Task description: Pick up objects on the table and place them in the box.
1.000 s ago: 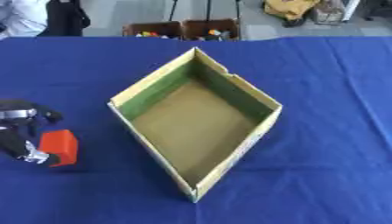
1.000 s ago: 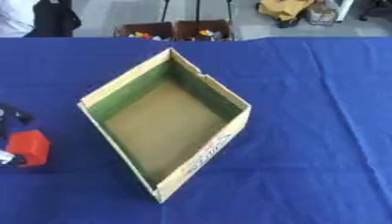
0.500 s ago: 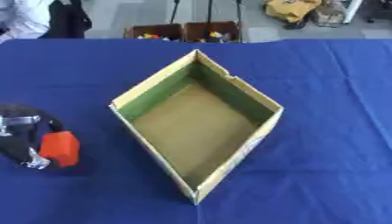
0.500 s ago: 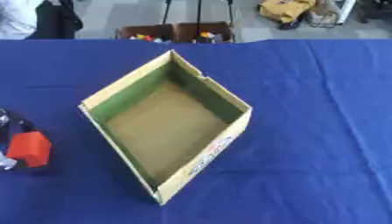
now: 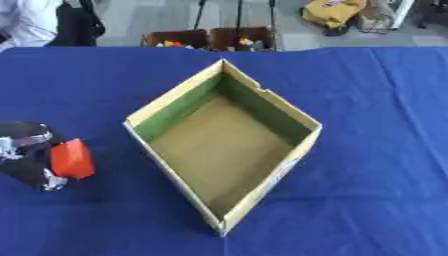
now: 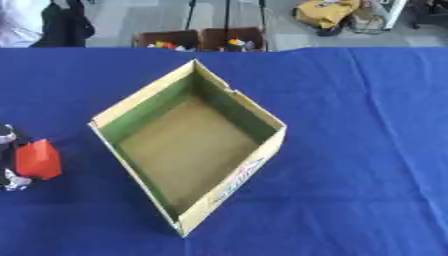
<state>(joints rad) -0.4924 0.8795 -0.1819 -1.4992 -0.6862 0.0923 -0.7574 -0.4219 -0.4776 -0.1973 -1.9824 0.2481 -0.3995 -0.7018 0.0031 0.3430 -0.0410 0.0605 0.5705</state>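
Tilted slightly, red block [image 5: 72, 159] sits pinched in left hand [image 5: 26, 155] near worktop's [image 5: 376, 115] left edge. Fingers curled round it. Open box [image 5: 224, 150] just right, one corner pointing at near edge.

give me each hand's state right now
Left hand: shut on the red block, left of the box.
Right hand: not in view.
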